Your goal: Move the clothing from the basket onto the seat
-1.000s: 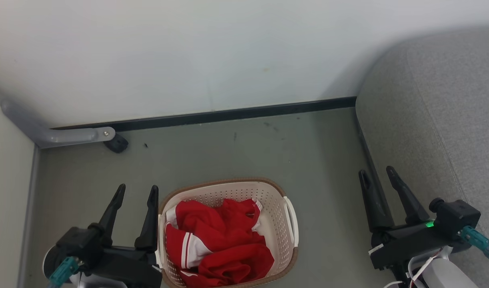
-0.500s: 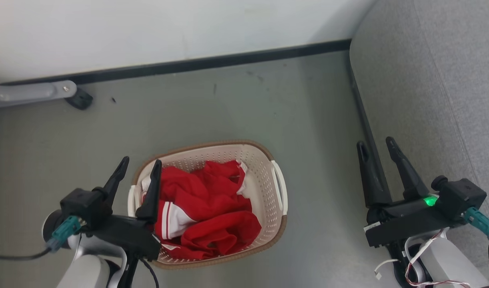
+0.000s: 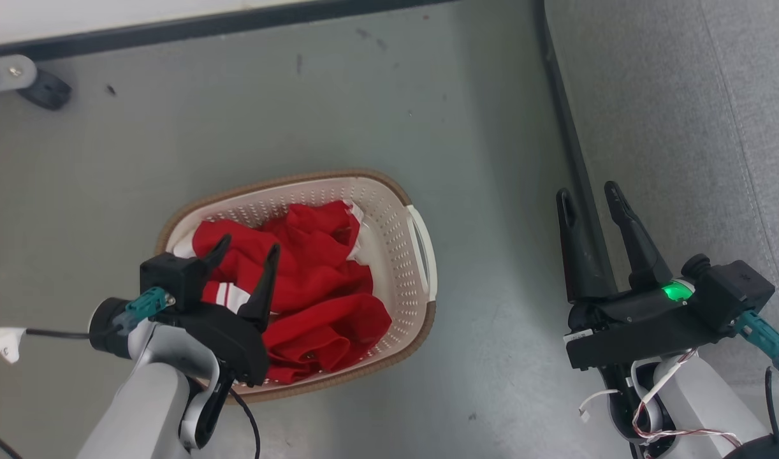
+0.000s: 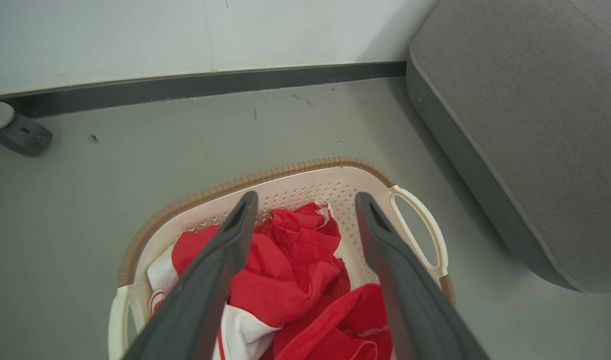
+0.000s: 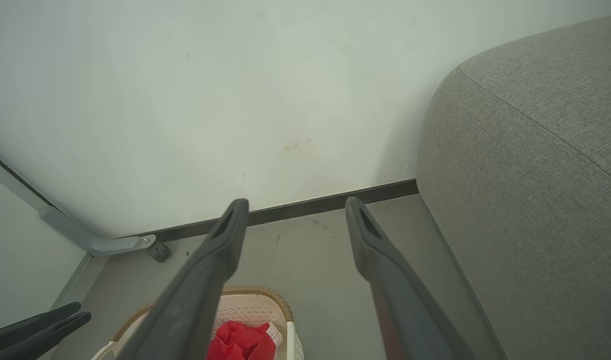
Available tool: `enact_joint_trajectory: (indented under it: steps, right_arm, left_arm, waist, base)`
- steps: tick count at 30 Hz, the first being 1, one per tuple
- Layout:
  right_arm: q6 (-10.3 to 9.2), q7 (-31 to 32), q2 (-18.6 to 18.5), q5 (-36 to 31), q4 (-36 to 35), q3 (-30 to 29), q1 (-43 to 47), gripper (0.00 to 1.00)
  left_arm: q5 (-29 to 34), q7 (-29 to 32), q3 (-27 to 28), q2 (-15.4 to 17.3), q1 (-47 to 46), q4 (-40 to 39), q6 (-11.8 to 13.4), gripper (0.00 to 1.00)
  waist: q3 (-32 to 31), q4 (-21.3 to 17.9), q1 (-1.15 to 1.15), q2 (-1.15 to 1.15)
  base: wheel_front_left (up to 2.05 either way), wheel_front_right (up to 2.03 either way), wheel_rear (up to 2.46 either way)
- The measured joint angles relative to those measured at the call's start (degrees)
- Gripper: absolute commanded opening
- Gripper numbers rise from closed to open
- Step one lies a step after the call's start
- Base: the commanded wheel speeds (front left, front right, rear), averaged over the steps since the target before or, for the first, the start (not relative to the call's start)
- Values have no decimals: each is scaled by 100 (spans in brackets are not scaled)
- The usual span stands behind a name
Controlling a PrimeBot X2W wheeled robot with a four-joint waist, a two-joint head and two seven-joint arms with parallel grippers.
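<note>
Clothing (image 3: 313, 280) lay bunched in the basket (image 3: 421, 255), just beneath and ahead of the spread, empty left gripper (image 3: 250, 244), the nearer one; the right gripper (image 3: 587, 191), likewise spread, hung well apart beside the seat (image 3: 683, 127).

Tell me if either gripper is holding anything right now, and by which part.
Nothing is held. The left gripper hangs open over the clothing in the basket; the right gripper is open and empty beside the seat.
</note>
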Motion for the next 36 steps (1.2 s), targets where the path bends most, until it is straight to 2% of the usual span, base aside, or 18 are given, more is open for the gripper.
enact_joint_trajectory:
  steps: [7,16,30,36]
  right_arm:
    - [0,0,104,-38,-59,-2,-15,100]
    - [1,-2,286,-145,-159,-23,-244,100]
    - [59,-15,586,-302,-152,30,-300,100]
    - [108,-15,659,-312,-123,30,-302,100]
  left_arm:
    - [124,263,-164,-14,-408,508,-7,100]
    - [105,595,-160,-243,-989,1319,12,100]
    - [113,945,78,-244,-1543,2496,519,100]
    - [120,1035,32,-237,-1813,2725,505,100]
  waist:
    - [415,-182,0,0]
    - [957,-385,0,0]
    - [1460,-604,-1,0]
    - [1559,-715,-1,-1]
  base:
    - [0,0,0]
    - [0,0,0]
    - [0,0,0]
    - [0,0,0]
